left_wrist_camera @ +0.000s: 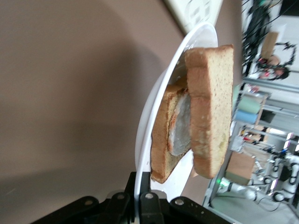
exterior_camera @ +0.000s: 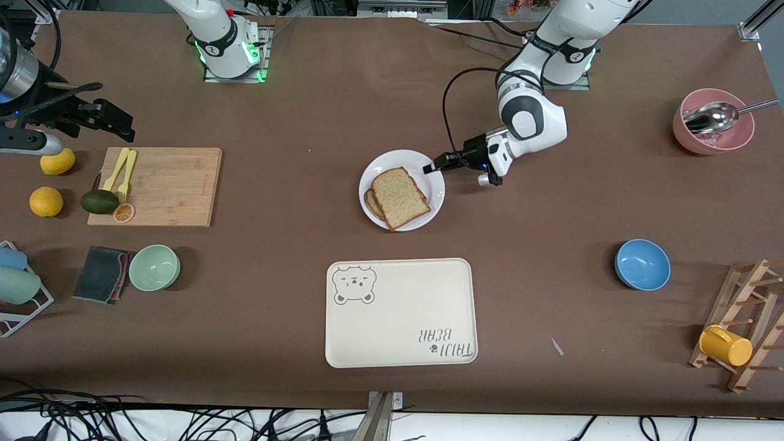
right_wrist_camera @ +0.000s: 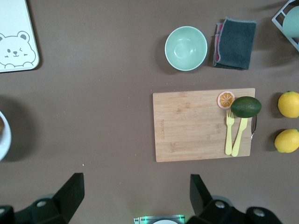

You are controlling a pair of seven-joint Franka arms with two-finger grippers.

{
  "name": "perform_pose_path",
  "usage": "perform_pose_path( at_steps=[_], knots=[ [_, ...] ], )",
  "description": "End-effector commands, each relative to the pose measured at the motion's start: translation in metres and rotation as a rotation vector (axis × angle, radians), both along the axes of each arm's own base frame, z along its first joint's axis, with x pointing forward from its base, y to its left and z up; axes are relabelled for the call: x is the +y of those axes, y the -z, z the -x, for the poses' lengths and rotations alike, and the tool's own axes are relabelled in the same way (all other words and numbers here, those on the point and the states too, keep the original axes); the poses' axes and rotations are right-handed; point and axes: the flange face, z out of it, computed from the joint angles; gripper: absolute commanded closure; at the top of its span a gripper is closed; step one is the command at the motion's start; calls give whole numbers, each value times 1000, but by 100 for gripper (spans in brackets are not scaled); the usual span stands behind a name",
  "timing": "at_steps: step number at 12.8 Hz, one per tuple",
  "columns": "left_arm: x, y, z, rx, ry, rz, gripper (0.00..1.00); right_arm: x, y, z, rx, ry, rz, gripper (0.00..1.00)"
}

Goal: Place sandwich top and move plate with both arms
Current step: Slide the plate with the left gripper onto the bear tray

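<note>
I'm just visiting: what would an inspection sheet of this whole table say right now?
Surface: brown table.
Job's things: sandwich top lies askew on the egg slice, on the plate.
Clutter: tray, cutting board, blue bowl, pink bowl with spoon.
Grippers: left gripper shut on the plate's rim; right gripper open, waiting over its end of the table.
Cables: black cable looping to the left arm.
Surroundings: loose cables along the table's edge nearest the front camera.
</note>
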Motion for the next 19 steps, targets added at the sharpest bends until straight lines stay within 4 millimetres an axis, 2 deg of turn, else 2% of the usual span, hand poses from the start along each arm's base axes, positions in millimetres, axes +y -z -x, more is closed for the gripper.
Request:
perform_pose_path(
  at_steps=[1,4,6,8,9,12,13,14,17,19],
  knots=[
    [-18,-27,-44,-32,-93,29,100,5,10,-4,11,0,4,0],
    [-37,-26,-77,-43,-130,10,100,3,12,-5,14,-7,3,0],
    [-48,-17,-116,-66,-187,-11,100,3,11,-5,13,-7,2,0],
    [-51,-9,-145,-101,-202,-13,100,3,11,-6,12,-6,0,0],
    [-49,-4,-155,-119,-209,-32,100,2,12,-6,13,-4,0,0],
    [-38,-9,-177,-153,-256,-68,100,0,22,-11,30,-9,-2,0],
    [-26,-6,-184,-159,-274,-84,100,1,23,-12,31,-7,-5,0],
    [-21,-4,-195,-173,-288,-89,100,4,18,-12,21,-12,-15,0],
    [-14,19,-214,-178,-314,-103,100,5,11,-12,7,-12,-18,0],
    [-13,24,-220,-190,-326,-123,100,-2,13,-12,18,-8,-10,0]
  ],
)
